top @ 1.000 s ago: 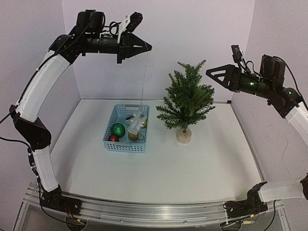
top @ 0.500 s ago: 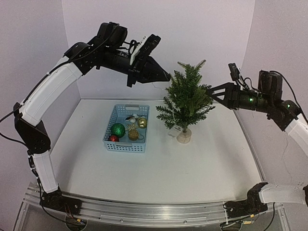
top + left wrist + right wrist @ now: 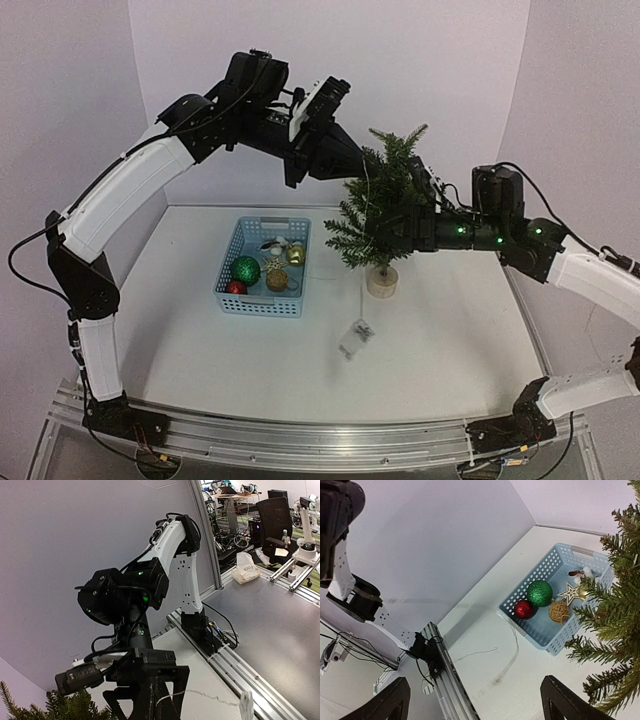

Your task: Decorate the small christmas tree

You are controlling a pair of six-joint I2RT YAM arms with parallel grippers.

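Note:
The small christmas tree point(image 3: 388, 200) stands on its round wooden base point(image 3: 381, 283) right of the blue basket point(image 3: 257, 304). My left gripper point(image 3: 352, 166) is high at the tree's top left, shut on a thin white string point(image 3: 200, 694). A clear-white ornament point(image 3: 355, 338) hangs from that string, low in front of the tree, and also shows in the left wrist view point(image 3: 246, 706). My right gripper point(image 3: 386, 228) is open and empty, its fingers wide apart against the tree's right side at mid height. The tree's branches point(image 3: 615, 605) fill the right edge of the right wrist view.
The basket point(image 3: 532, 630) holds a green ball point(image 3: 246, 268), a red ball point(image 3: 236, 288), a wicker ball point(image 3: 277, 281), a gold ornament point(image 3: 295, 255) and a pale star point(image 3: 572, 591). White walls stand at the back and both sides. A metal rail point(image 3: 300, 440) runs along the near edge.
My left gripper swung right to the tree top, carrying the ornament out of the basket to hang before the tree. My right gripper moved left and down into the tree's branches.

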